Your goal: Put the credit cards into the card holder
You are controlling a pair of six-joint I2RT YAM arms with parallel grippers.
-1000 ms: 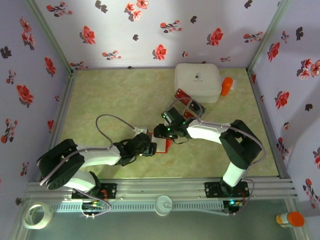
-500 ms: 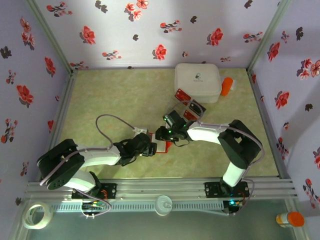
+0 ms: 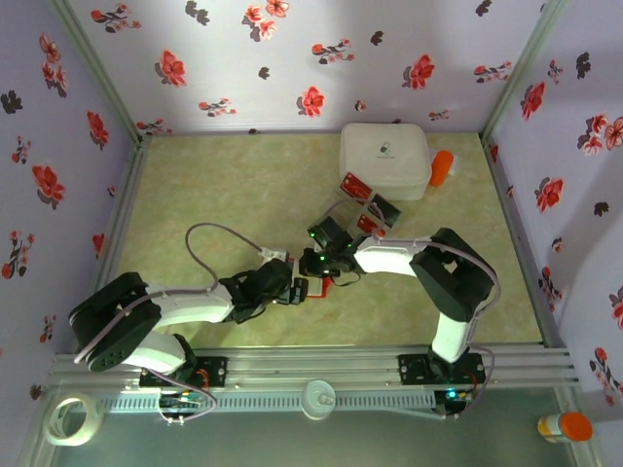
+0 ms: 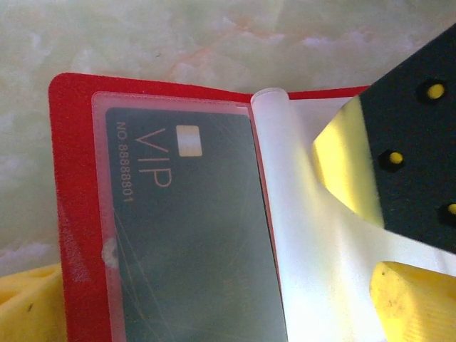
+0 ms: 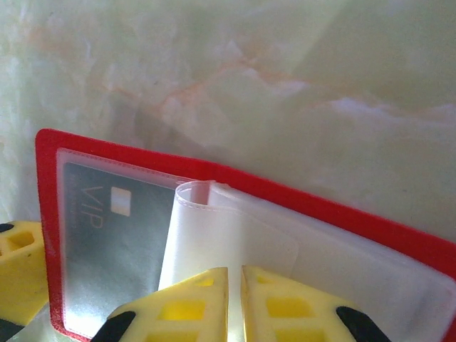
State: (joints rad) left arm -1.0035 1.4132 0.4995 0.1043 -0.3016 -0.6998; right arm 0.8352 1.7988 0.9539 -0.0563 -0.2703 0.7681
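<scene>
Worktop point(image 3: 224, 195) of marbled pale-green laminate inside a booth with floral-print walls, seen from above. At far left, below the metal rail at the near edge, lies a roll of translucent tape point(image 3: 73, 418). The left arm's black, rounded links reach from the lower left to the middle, where the left hand point(image 3: 295, 289) has its fingers spread wide.

Its wrist camera looks down on the card holder point(image 4: 71, 214), a flat red rectangle with rounded corners and a slightly fuzzy surface, lying open on the worktop. A clear, glossy plastic pocket on the holder's left half holds 1 dark grey credit card point(image 4: 192, 242), printed with pale "VIP" lettering and a small square chip. The left hand's 2 yellow fingers point(image 4: 25, 310) show at the lower corners of that view, 1 on each side of the card.

Right of the pocket, a milky, flexible leaf point(image 4: 306, 235) curls up from the spine. The right hand point(image 5: 235, 299), with blocky yellow pads on black, is closed to a thin slit on that leaf.

Further right and back, near a white rounded-square box point(image 3: 384, 156), lie a thin red credit card point(image 3: 353, 185) with white marks and a dark credit card point(image 3: 384, 208). An orange cylinder point(image 3: 442, 167) lies just beside the box's right side.
</scene>
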